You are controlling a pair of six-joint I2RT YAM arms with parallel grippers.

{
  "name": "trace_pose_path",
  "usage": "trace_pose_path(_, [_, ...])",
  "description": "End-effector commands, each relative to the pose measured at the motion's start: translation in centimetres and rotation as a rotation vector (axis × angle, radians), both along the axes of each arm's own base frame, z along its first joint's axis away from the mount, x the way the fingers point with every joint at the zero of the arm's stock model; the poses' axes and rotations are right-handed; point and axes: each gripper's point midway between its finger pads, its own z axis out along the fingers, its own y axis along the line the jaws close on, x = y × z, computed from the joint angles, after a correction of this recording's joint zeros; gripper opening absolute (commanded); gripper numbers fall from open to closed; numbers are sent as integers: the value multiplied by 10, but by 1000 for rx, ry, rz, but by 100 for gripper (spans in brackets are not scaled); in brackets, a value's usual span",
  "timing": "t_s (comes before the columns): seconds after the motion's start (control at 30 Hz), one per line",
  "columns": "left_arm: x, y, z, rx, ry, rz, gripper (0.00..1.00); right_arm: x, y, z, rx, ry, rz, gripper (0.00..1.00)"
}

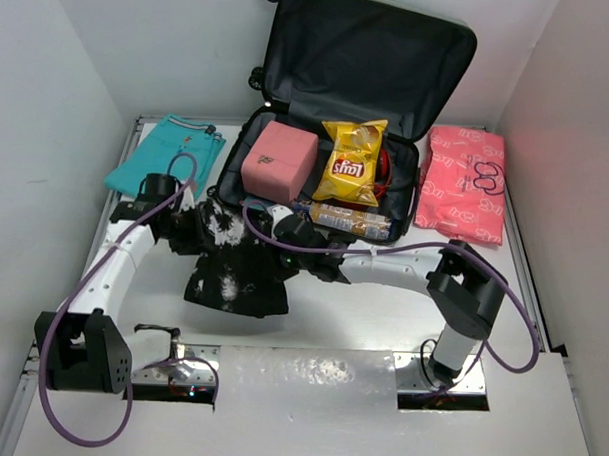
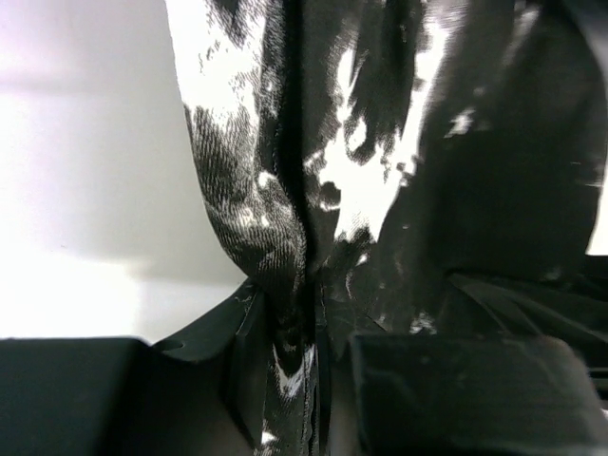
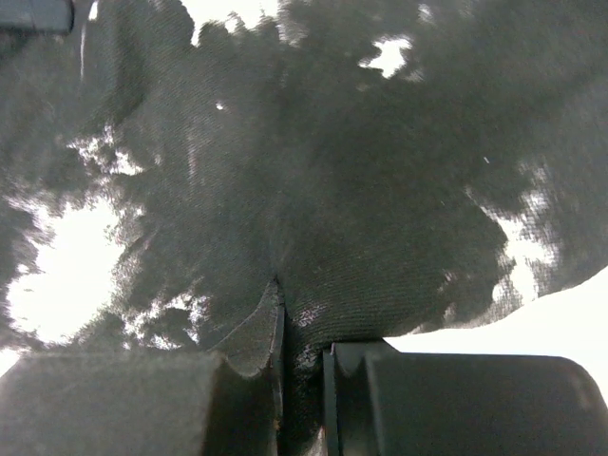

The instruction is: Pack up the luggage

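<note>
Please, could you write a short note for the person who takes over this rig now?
Left tool: shut on the black-and-white garment.
Right tool: shut on the same garment, in front of the open suitcase.
Done: pink pouch, chip bag and snack pack lie in the suitcase.
Left to do: this garment, then probably the teal cloth at its left and the pink cloth at its right.

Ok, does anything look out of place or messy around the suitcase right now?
Nothing spilled or damaged. The black-and-white garment is bunched in front of the luggage, pinched by the left end effector and right end effector. The chips bag lies askew inside.
</note>
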Motion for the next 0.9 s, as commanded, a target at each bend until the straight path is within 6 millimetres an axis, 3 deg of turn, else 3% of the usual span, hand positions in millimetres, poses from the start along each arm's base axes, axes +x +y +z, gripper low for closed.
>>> trace_pose_path(0.0, [16, -6, 55, -12, -164, -85, 0, 12, 35, 81, 166, -154, 64, 0])
trace_pose_path(0.1, [27, -8, 97, 0, -288, -156, 0, 19, 40, 115, 210, -215, 58, 0])
trace_pose_path(0.13, [30, -13, 120, -14, -361, -186, 0, 21, 39, 123, 214, -236, 59, 0])
trace_pose_path(0.17, [29, -14, 128, -12, -399, -224, 0, 22, 40, 140, 240, -264, 60, 0])
trace_pose_path(0.23, [28, -24, 158, -49, -502, -275, 0, 25, 39, 155, 254, -296, 50, 0])
trace_pose_path(0.27, [29, -28, 168, -64, -545, -289, 0, 28, 38, 170, 274, -322, 39, 0])
trace_pose_path(0.33, [31, -36, 187, -107, -609, -301, 0, 29, 31, 173, 244, -332, 32, 0])
trace_pose_path(0.47, [58, -50, 214, -190, -688, -262, 0, 45, 11, 201, 223, -414, -49, 0])
trace_pose_path(0.57, [88, -71, 242, -207, -766, -287, 0, 63, -17, 218, 201, -461, -125, 0])
trace_pose_path(0.67, [111, -106, 270, -249, -842, -330, 0, 85, -53, 227, 153, -495, -208, 0])
trace_pose_path(0.7, [123, -127, 282, -280, -882, -364, 0, 99, -73, 227, 124, -501, -256, 0])
trace_pose_path(0.8, [139, -165, 296, -345, -911, -390, 0, 124, -127, 239, 77, -561, -386, 0])
trace_pose_path(0.83, [159, -177, 297, -354, -897, -376, 0, 130, -141, 241, 41, -588, -398, 0])
trace_pose_path(0.87, [166, -188, 296, -367, -888, -378, 0, 135, -153, 251, 33, -610, -422, 0])
